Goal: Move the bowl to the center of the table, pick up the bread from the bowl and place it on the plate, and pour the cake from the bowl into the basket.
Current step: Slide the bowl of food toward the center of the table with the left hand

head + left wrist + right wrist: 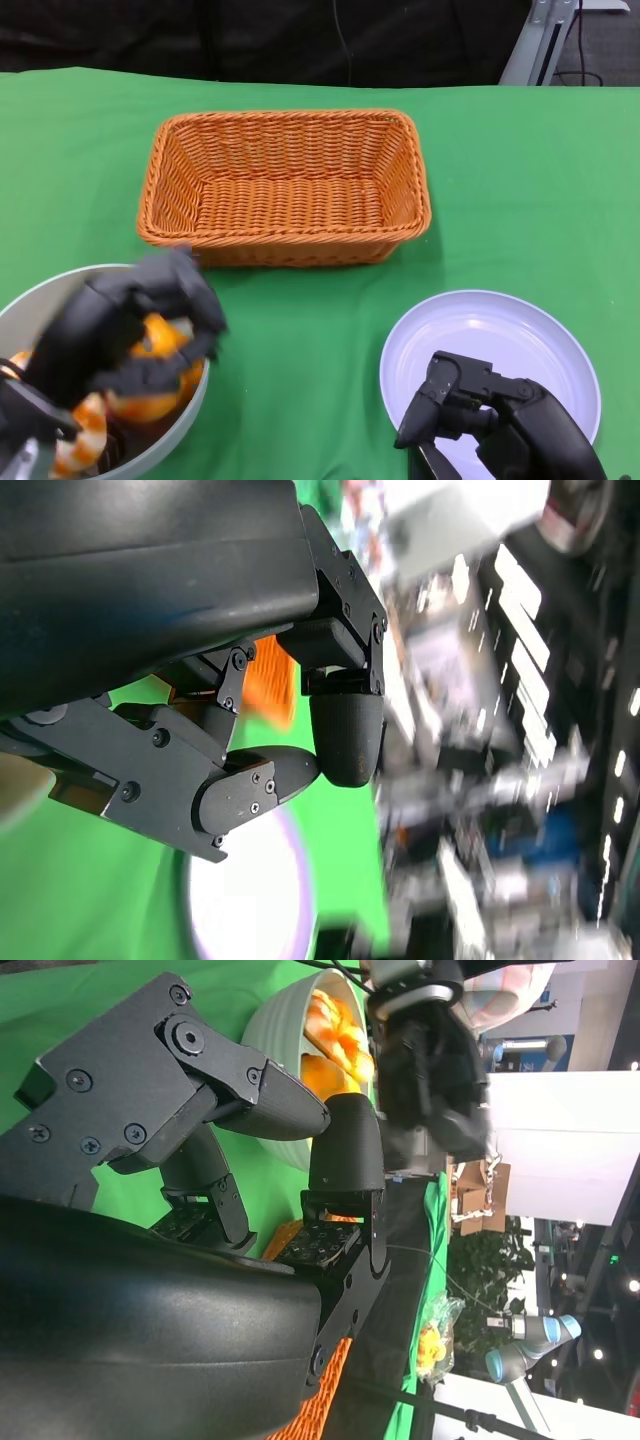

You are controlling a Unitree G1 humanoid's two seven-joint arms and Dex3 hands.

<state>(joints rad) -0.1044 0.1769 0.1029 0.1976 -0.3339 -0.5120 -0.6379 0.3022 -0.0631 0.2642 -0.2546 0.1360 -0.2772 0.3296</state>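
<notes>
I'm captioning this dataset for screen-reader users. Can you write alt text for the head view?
The robot's left hand passes above a grey bowl of orange and white pastries at the lower left of a green table. An empty orange wicker basket sits at centre back. The right hand hovers over an empty white plate at lower right.

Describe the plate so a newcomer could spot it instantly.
Start from the green table and its big orange wicker basket at the middle. The plate lies nearer the robot, on its right, partly under the right hand. It is flat, white and bare, unlike the deep grey bowl opposite, which holds orange food.
</notes>
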